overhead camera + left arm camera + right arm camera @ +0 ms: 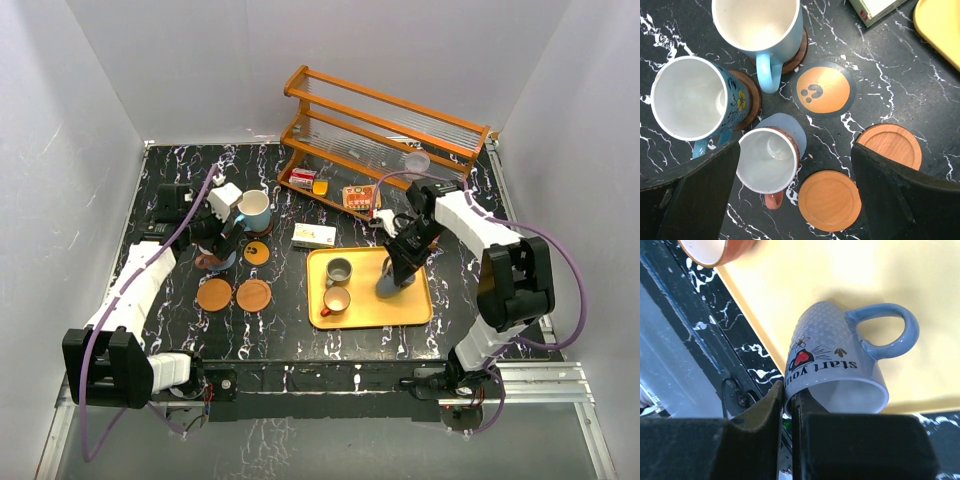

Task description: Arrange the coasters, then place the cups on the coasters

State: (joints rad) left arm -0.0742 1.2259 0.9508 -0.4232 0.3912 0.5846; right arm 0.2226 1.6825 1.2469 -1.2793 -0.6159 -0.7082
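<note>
Right gripper (788, 397) is clamping the rim of the blue-grey mug (835, 350) on the yellow tray (420, 312).
The mug is lying on its side with its wall caught between the closed fingers. The bare coasters, nearest one (253, 295), are lying at 9 o'clock from it in the overhead view, closer to the left arm. The tray is also holding a grey cup (339, 270) and an orange-brown cup (336, 300). The left gripper (796, 150) is hanging wide open, gripping nothing, over a small cup (765, 162) already sitting on its coaster.
</note>
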